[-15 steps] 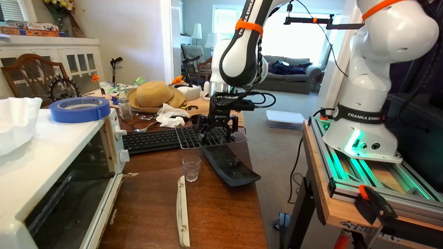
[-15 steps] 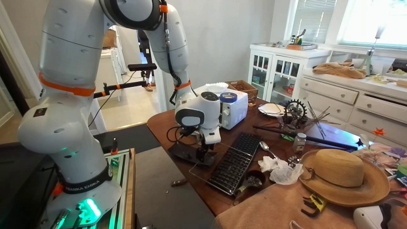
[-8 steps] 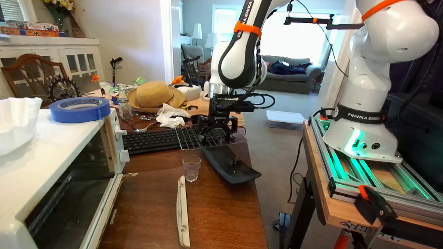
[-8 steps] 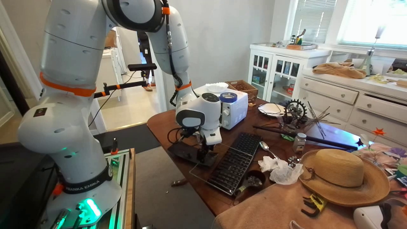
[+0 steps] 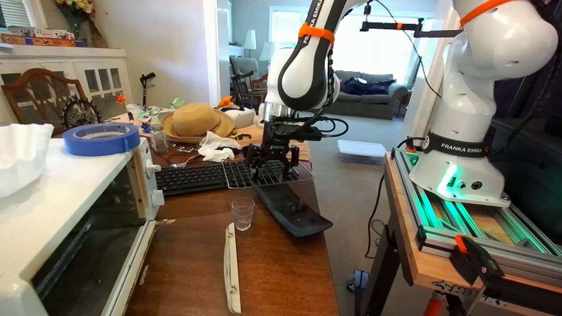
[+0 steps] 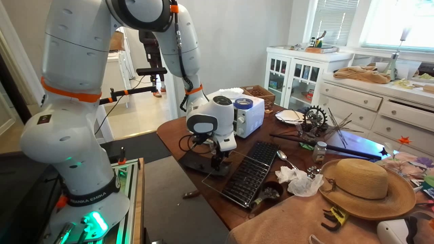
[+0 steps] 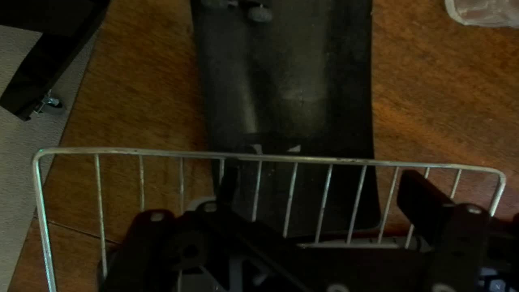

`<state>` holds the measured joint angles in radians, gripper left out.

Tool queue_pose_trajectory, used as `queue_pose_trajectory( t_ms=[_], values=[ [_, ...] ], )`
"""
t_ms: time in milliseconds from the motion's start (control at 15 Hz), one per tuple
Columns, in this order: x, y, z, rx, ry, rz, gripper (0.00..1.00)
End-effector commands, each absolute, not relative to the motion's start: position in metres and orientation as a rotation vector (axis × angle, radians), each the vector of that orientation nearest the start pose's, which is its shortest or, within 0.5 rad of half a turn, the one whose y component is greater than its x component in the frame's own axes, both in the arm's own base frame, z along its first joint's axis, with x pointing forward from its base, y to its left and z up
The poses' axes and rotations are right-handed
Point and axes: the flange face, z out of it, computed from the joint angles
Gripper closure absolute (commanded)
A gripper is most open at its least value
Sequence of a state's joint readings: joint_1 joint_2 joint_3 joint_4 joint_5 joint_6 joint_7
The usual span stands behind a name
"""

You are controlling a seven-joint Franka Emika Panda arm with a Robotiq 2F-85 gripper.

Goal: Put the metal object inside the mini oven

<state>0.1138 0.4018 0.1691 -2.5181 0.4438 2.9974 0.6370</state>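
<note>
Wrist view: see the gripper up close, with its fingers wide apart and thin bars of the wire rack in the gap. Cannot tell if touching the rack or just above it. In both exterior views, points straight down over the rack. Can see the rack lying over part of the black keyboard, with one corner close to the edge of the wooden table nearest the robot base. See the dark flat piece on the same table, with one end under the rack and the other end right at that edge. Has some small round bits on top. Find the mini oven toward the rounded end of the table, white outside and dark inside. In an exterior view, looks open at the front. Carries a roll of blue tape at a top front corner and, near it, a white wavy bowl. Between the mini oven and the dark flat piece, see a clear glass standing up. Right by the glass, see a long pale bar. On the other side of the keyboard, see a spoon, some crumpled white stuff and, past those, a straw hat on the edge of a tan cloth.
</note>
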Motion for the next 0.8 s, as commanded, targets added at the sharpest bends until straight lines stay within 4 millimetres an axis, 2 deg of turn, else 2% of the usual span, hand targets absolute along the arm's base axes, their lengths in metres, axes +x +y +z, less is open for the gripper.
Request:
queue_pose_trajectory(
  t_ms=[0, 733],
  values=[
    [0.443, 0.101, 0.140, -2.736, 1.171, -0.046, 0.00],
    [0.449, 0.106, 0.121, -2.688, 1.189, -0.101, 0.00]
  ],
)
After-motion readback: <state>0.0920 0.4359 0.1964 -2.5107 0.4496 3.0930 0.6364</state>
